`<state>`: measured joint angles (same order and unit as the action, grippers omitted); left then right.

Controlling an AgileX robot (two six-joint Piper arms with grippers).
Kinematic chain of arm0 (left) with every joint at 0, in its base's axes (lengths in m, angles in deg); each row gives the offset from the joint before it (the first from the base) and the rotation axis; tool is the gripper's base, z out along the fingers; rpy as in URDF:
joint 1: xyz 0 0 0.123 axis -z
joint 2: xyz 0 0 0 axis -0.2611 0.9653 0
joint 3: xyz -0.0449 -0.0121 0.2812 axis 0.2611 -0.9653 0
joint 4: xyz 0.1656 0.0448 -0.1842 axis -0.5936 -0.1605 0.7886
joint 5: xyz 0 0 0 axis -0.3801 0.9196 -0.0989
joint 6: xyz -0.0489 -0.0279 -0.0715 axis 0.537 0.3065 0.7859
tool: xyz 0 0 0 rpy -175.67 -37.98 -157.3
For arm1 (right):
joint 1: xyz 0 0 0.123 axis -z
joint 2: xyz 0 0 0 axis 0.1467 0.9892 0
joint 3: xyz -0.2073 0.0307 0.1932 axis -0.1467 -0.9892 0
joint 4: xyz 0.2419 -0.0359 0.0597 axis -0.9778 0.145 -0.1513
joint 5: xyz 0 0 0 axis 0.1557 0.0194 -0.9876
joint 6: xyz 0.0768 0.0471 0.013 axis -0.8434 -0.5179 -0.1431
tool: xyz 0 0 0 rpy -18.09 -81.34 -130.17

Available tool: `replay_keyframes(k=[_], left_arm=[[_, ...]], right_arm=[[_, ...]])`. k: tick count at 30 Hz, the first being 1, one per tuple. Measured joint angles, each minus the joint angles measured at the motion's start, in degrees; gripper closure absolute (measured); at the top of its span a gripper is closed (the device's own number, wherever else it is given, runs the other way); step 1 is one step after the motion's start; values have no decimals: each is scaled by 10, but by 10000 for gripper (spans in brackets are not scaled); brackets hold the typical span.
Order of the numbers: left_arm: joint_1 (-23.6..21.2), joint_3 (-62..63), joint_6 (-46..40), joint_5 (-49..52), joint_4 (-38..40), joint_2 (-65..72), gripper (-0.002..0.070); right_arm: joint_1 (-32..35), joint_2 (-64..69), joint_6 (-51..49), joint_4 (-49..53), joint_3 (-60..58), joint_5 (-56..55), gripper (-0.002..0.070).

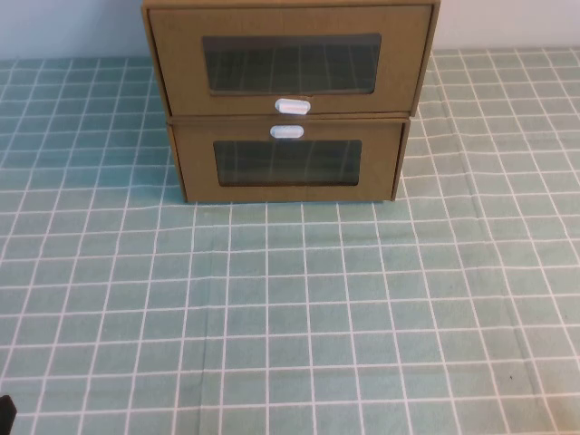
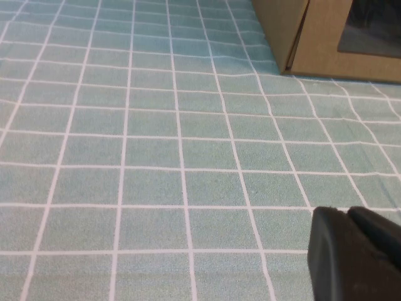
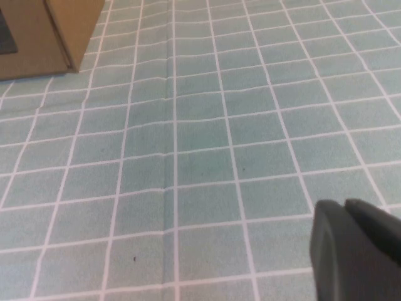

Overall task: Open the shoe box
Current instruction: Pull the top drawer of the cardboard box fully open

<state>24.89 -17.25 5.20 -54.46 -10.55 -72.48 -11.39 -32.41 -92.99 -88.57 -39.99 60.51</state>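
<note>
High view: shoe boxes (image 1: pixel 245 107) sit stacked well ahead, centred; left gripper (image 2: pixel 348 216), right gripper (image 3: pixel 346 210) clenched empty, equally far back.

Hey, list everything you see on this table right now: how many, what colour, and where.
upper shoe box: one, brown with dark window, far centre, stacked on the lower one, closed
lower shoe box: one, brown with dark window, on the cloth, closed
upper handle, lower handle: two, white, mid-front of each box
tablecloth: one, teal with white grid, covering the table
left gripper: one, black, shut, low over the cloth, near left
right gripper: one, black, shut, low over the cloth, right of the boxes
</note>
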Motion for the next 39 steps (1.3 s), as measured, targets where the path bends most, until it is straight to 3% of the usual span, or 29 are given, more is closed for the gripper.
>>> replay_keyframes(k=[31,39], left_arm=[[0,0,-2,-5,-30,0,680],[0,0,-2,-143,-30,0,680]], right_arm=[[0,0,0,0,0,-1,689],[0,0,0,0,0,-80,689]])
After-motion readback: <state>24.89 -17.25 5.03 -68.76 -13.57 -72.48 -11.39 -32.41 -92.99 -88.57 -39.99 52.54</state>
